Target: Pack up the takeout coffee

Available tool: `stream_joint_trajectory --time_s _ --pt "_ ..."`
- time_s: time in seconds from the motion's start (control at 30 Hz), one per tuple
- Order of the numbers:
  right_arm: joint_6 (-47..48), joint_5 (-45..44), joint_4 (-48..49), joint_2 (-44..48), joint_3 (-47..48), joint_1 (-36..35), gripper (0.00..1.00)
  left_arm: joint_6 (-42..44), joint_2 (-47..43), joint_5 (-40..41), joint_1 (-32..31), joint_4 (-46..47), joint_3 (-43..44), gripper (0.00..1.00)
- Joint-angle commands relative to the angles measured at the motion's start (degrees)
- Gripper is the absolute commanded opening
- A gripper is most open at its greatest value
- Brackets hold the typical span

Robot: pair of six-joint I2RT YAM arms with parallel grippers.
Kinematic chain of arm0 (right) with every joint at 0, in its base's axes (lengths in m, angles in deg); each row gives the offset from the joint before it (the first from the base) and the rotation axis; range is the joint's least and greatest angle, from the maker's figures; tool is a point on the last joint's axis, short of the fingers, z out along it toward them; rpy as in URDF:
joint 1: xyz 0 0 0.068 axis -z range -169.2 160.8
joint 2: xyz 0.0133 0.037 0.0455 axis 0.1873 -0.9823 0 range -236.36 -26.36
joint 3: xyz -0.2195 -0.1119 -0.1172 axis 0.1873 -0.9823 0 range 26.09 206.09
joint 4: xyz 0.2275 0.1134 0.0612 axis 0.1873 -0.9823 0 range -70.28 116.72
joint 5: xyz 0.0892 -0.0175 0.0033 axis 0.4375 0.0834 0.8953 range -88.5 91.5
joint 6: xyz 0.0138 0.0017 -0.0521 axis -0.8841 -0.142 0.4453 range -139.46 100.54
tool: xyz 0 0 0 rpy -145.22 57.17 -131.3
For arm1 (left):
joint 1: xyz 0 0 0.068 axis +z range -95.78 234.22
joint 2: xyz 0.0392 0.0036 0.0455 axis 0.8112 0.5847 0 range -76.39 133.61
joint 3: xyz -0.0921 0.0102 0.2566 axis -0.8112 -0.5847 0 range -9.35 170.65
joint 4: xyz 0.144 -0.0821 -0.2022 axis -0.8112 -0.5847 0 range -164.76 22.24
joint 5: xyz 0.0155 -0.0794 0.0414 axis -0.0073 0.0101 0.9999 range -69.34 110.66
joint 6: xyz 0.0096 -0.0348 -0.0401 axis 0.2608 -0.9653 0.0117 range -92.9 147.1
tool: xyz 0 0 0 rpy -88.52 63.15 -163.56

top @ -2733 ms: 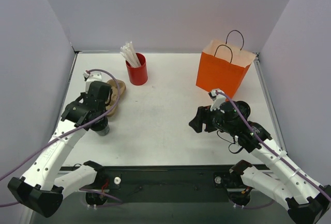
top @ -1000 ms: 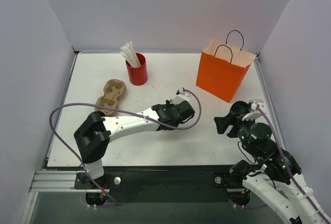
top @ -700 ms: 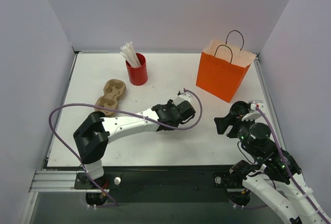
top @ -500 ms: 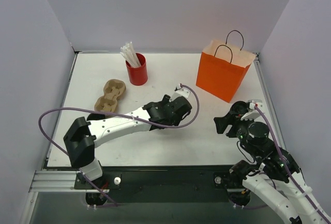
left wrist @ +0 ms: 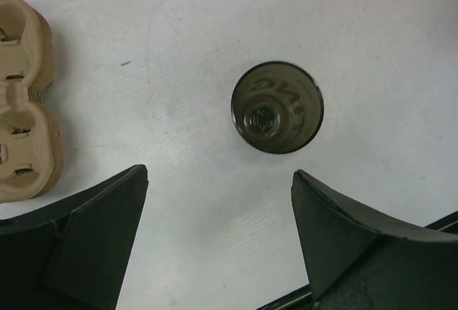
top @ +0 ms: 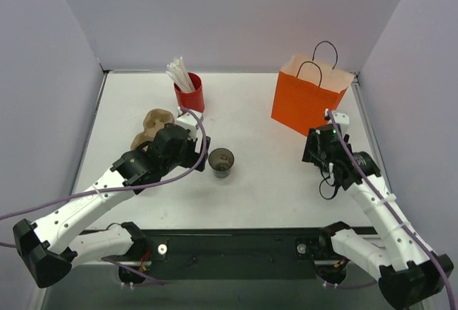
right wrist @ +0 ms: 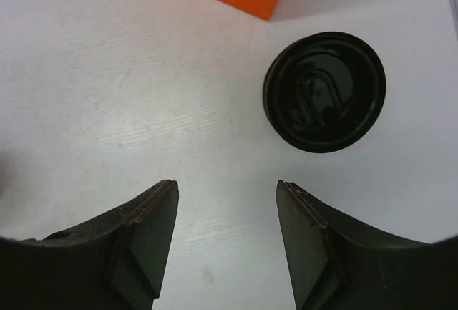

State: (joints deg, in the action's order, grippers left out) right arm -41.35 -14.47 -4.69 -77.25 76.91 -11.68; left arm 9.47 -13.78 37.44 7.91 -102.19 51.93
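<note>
Drawn back from mid-counter, the left hand (left wrist: 218, 181) is hovering wide open short of the centre cup (left wrist: 277, 107), and the right hand (right wrist: 225, 188) is hanging only half open near the second cup (right wrist: 324, 91) beside the orange bag (top: 308, 102); grasping is apparently pending, requiring a centred descent.

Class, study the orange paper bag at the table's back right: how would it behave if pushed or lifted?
The orange bag looks like thin paper, so its walls would probably buckle under a pinch. Standing tall and open, it may tip if pushed high, slide if pushed low.
</note>
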Motion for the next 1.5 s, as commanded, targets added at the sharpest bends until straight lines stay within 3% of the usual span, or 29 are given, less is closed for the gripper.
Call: stream_joint_trajectory --time_s 0.0,0.17,0.4,1.07,1.47 --pt "2.64 0.67 -2.33 -5.42 3.49 6.21 0.56 6.11 -5.29 -0.43 0.34 3.67 -6.07 0.92" --pt "3.43 3.91 -1.02 -11.06 4.28 13.5 0.51 6.55 -9.78 -1.21 0.43 7.45 -11.7 0.92" --pt "3.96 7.53 2.24 -17.74 5.16 17.38 0.45 7.87 -11.54 -0.44 0.43 6.31 -13.37 0.91" --pt "6.24 7.88 6.28 -24.07 5.07 18.53 0.27 8.31 -12.6 -0.08 0.43 6.66 -13.9 0.91" --pt "6.95 8.06 6.63 -22.15 4.72 18.53 0.2 8.4 -12.25 -0.16 0.43 6.75 -13.99 0.89"
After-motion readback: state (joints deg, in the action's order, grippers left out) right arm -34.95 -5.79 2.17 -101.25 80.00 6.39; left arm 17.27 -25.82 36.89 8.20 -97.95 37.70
